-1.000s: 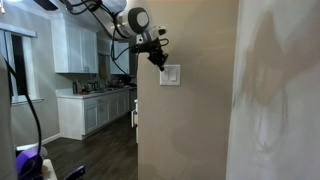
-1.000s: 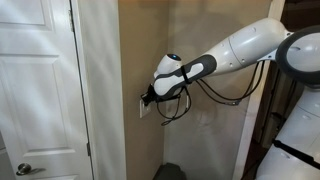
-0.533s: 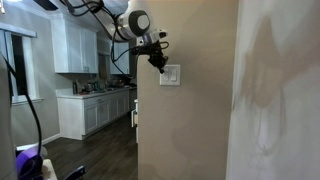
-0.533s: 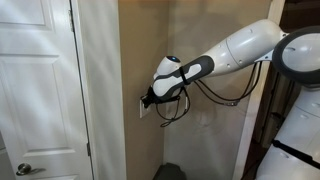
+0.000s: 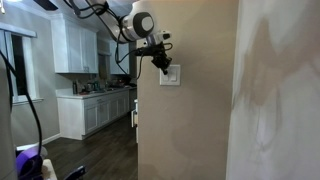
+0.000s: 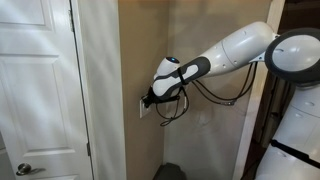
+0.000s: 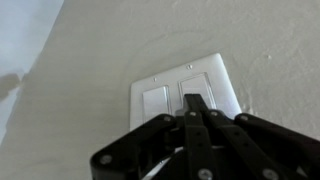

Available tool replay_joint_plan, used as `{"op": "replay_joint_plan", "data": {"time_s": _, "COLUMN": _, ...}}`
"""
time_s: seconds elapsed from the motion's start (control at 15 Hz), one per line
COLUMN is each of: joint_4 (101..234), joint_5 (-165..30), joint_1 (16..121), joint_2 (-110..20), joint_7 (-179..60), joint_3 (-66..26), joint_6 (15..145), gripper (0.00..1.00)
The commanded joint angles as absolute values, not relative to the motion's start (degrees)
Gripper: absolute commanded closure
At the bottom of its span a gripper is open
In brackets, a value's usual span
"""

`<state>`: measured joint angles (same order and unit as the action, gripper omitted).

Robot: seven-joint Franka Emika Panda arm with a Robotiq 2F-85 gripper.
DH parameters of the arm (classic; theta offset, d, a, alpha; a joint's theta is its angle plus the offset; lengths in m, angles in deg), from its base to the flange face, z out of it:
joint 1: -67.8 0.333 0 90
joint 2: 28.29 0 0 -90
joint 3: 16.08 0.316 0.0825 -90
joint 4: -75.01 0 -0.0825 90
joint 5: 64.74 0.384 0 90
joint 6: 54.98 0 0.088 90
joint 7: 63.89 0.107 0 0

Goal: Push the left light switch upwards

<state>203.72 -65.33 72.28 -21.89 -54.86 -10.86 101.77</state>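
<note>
The tool (image 7: 195, 99), fingers pressed together, seems aimed at the left rocker; pushing here could flip it.

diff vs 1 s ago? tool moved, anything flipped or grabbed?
The tool eased slightly down and closer to the plate in an exterior view, and the arm shifted a little with it. Its jaws are shut, with nothing taken hold of or let go. Plate, wall and door stayed as they were. Whether the left switch flipped is too small to tell.
</note>
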Motion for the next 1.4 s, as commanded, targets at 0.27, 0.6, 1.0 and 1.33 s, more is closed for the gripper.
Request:
{"op": "replay_joint_plan", "data": {"time_s": 0.27, "joint_4": 201.24, "joint_5": -61.82, "joint_1": 72.98, "joint_2": -23.92, "joint_7": -57.07, "joint_3": -10.94, "joint_6": 102.12, "gripper": 1.00}}
{"op": "replay_joint_plan", "data": {"time_s": 0.6, "joint_4": 203.73, "joint_5": -63.50, "joint_1": 72.22, "joint_2": -21.22, "joint_7": -55.49, "joint_3": -11.10, "joint_6": 98.00, "gripper": 1.00}}
{"op": "replay_joint_plan", "data": {"time_s": 1.0, "joint_4": 204.68, "joint_5": -63.22, "joint_1": 72.05, "joint_2": -20.51, "joint_7": -55.38, "joint_3": -11.62, "joint_6": 96.97, "gripper": 1.00}}
{"op": "replay_joint_plan", "data": {"time_s": 1.33, "joint_4": 205.25, "joint_5": -62.85, "joint_1": 71.91, "joint_2": -20.20, "joint_7": -55.28, "joint_3": -12.09, "joint_6": 96.37, "gripper": 1.00}}
